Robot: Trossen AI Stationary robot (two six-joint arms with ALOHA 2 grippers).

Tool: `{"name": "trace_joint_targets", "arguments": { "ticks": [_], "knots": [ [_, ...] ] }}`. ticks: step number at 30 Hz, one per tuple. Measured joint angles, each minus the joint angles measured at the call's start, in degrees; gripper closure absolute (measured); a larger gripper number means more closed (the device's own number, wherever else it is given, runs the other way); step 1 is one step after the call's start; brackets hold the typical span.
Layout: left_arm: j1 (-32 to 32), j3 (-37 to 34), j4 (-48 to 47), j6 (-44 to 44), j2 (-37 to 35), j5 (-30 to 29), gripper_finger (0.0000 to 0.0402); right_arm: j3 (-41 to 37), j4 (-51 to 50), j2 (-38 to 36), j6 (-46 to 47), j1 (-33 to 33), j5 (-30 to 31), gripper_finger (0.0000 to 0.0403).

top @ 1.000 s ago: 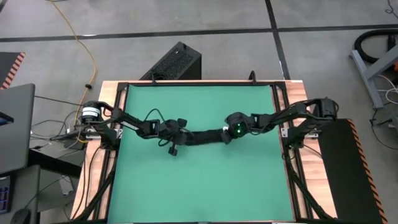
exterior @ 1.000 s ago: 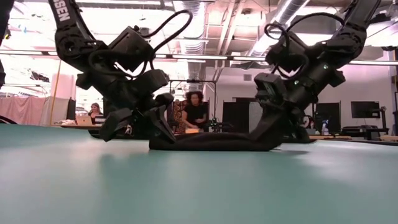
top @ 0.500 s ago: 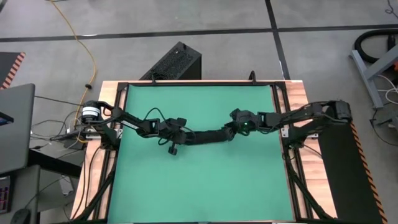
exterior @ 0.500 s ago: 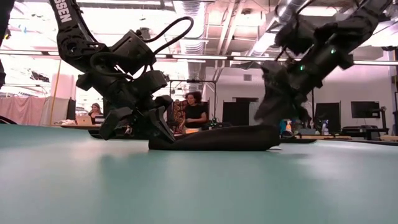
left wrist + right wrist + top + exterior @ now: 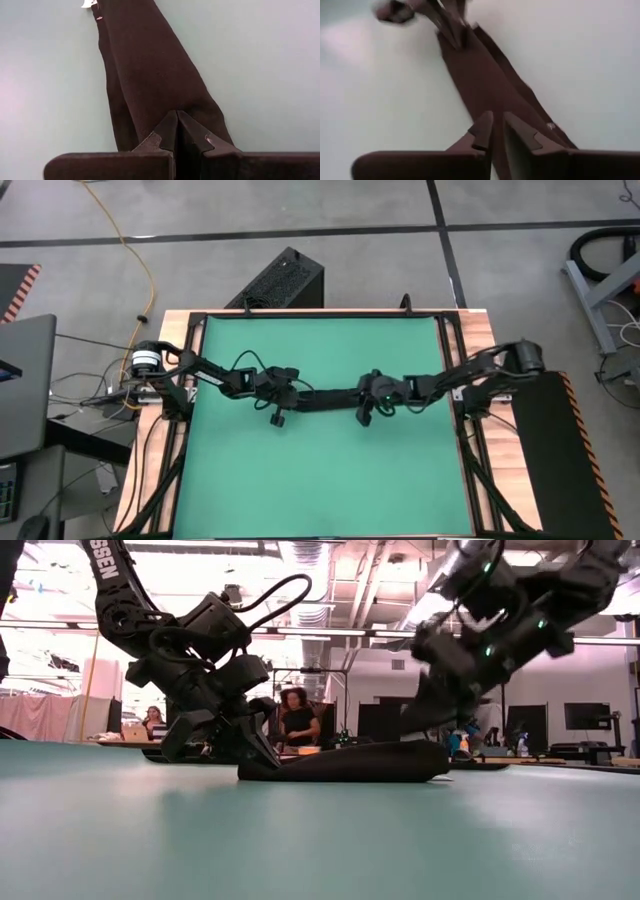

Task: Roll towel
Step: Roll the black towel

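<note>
The towel (image 5: 325, 396) lies as a long thin black strip across the middle of the green mat (image 5: 320, 480), and its long way runs from one arm to the other. The left gripper (image 5: 283, 395) sits at the towel's left end, down on the mat, with its fingers squeezed tight on the cloth. The right gripper (image 5: 366, 402) is at the towel's other end, just above it, fingers a little bit apart and holding nothing. Each arm is close to its own end. The towel's small white tag (image 5: 89, 4) is too small to read. The left arm (image 5: 115, 600) shows the letters "SEN"
</note>
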Motion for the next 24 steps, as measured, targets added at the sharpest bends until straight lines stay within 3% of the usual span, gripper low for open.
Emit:
{"name": "trace_joint_targets", "arguments": {
  "ticks": [15,20,24],
  "knots": [
    [-0.02,-0.02,-0.63,-1.82,-0.43,0.84,0.0402,0.19,3.80,12.74,4.47,-5.15,0.26,0.0384],
    [-1.67,-0.33,-0.46,-3.51,-6.21,-0.78,0.0401,0.24,4.04,15.65,4.62,-4.02,0.81,0.0383],
    [-1.63,-0.22,1.31,-2.53,-11.73,-6.41,0.0402,0.22,3.80,15.99,4.62,-3.83,0.89,0.0381]
  ]
}}
